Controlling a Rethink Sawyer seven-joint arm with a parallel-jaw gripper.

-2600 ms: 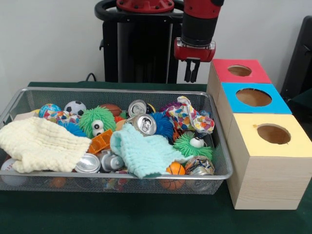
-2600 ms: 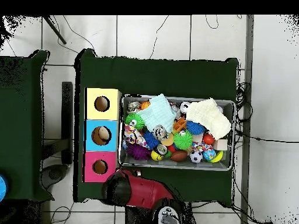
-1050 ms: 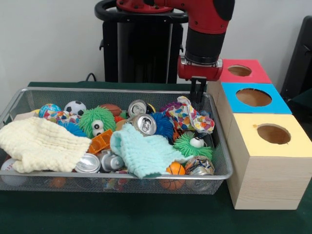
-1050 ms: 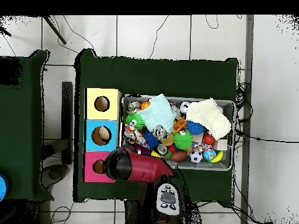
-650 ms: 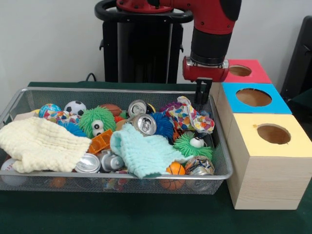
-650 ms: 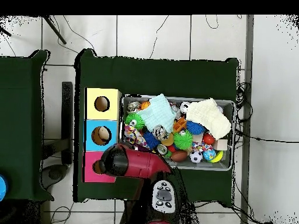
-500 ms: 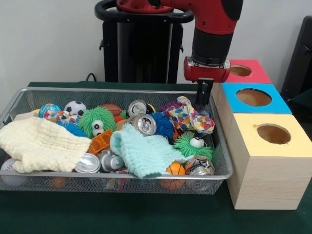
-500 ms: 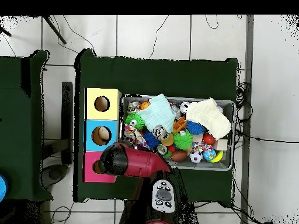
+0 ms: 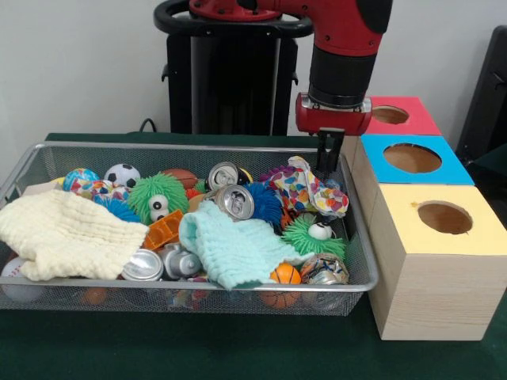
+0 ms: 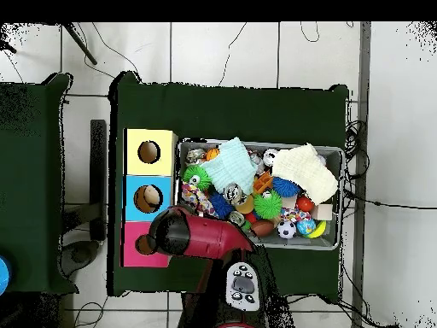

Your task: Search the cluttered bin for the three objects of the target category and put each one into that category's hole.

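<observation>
Gripper (image 9: 325, 162) above patterned cloth (image 9: 310, 190) in wire bin (image 9: 358, 261); grip state unclear; no legible writing on cans (image 9: 232, 201).

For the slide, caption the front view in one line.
Red and black arm's gripper hangs at the wire mesh bin's far corner above a multicoloured patterned cloth, beside red, blue and yellow-topped wooden boxes.

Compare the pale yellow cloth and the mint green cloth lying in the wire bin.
The pale yellow cloth is cream coloured and lies at the bin's left end in the front view; the mint green cloth is light teal and lies nearer the middle. The yellow one spreads wider. A silver can rests at the green one's top edge. Both are soft, textured and draped over toys.
</observation>
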